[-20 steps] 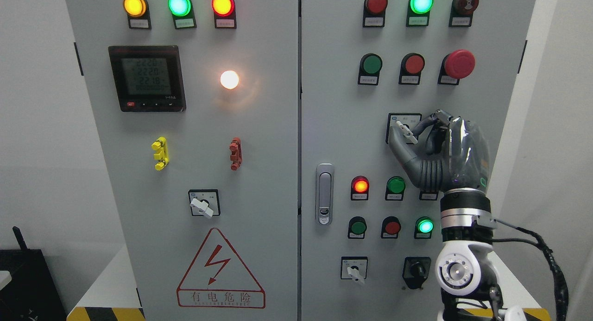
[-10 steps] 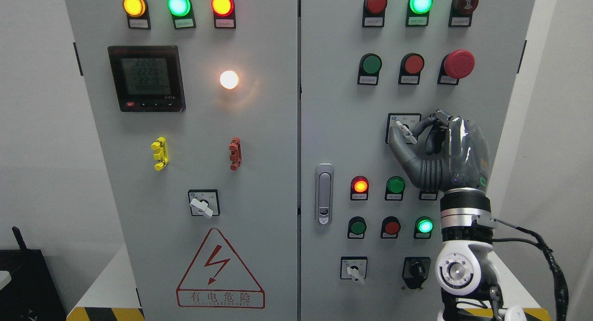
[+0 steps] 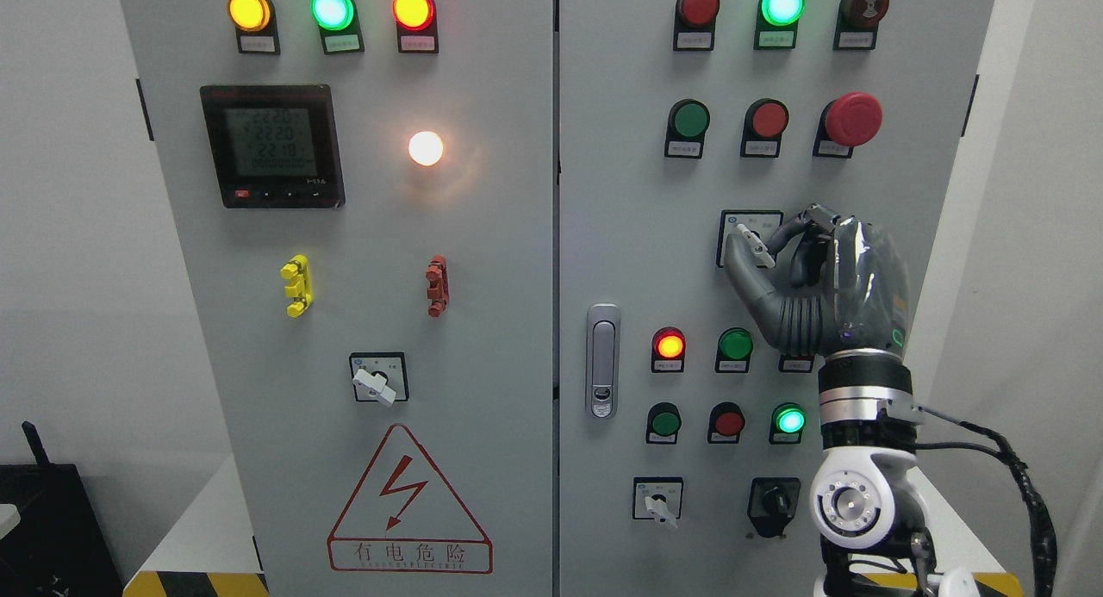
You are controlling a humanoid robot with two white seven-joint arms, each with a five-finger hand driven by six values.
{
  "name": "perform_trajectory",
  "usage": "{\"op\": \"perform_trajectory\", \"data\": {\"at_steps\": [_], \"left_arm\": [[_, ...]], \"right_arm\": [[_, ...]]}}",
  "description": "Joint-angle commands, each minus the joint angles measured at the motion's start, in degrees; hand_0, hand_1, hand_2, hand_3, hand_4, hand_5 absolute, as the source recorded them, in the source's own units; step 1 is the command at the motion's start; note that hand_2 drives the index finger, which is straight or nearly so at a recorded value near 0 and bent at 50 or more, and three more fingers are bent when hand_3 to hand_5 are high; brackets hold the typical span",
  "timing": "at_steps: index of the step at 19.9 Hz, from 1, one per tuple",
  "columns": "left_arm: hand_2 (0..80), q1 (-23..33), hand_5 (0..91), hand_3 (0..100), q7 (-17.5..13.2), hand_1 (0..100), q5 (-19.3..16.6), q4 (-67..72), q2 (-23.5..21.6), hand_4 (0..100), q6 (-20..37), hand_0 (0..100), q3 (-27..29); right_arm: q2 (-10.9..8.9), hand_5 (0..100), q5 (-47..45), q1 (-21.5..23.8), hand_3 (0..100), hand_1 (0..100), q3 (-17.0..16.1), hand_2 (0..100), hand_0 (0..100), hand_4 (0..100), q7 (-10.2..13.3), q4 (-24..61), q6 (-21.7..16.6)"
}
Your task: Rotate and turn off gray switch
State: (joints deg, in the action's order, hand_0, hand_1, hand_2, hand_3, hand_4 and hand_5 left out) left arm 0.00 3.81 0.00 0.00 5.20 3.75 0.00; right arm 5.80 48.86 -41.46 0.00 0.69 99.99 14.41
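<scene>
Your robot's right hand (image 3: pixel 780 265) is pinched on the gray switch (image 3: pixel 755 246) on the right-hand door (image 3: pixel 620 235) of the control cabinet, about midway up that door and about midway across it, beneath the row holding the red mushroom stop button (image 3: pixel 853 119). The thumb (image 3: pixel 743 274) presses the white lever from below and left while a curled finger (image 3: pixel 797 226) closes on it from above and right; the rest of the hand hides the switch's right side. The lever points up and to the left across its square faceplate (image 3: pixel 748 222).

As a reading of progress, the grasp is made, but you cannot tell from this view whether the turn has begun or how much is left. The faceplate's position markings are too small to read, so the off position is not identifiable. Several lamps are lit across both doors, including a green lamp (image 3: pixel 782 3) at the top of the right door and a white lamp (image 3: pixel 426 148) on the left door (image 3: pixel 345 235), and nothing here tells you which of them, if any, answers to this switch. What likely remains is the wrist rotation to off, then release. The left arm does not show.
</scene>
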Motion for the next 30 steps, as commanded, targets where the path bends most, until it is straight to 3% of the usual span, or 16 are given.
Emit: {"op": "perform_trajectory", "data": {"at_steps": [1, 30], "left_arm": [[0.0, -0.5, 0.0, 0, 0.0, 39, 1.1, -1.5, 0.0, 0, 0.0, 12, 0.5], [0.0, -0.5, 0.0, 0, 0.0, 39, 1.1, -1.5, 0.0, 0, 0.0, 12, 0.4]], "right_arm": [[0.00, 100, 0.0, 0.0, 100, 48, -0.3, 68, 42, 95, 0.0, -0.1, 0.0], [0.00, 100, -0.3, -0.1, 100, 49, -0.2, 74, 49, 97, -0.3, -0.4, -0.3]]}}
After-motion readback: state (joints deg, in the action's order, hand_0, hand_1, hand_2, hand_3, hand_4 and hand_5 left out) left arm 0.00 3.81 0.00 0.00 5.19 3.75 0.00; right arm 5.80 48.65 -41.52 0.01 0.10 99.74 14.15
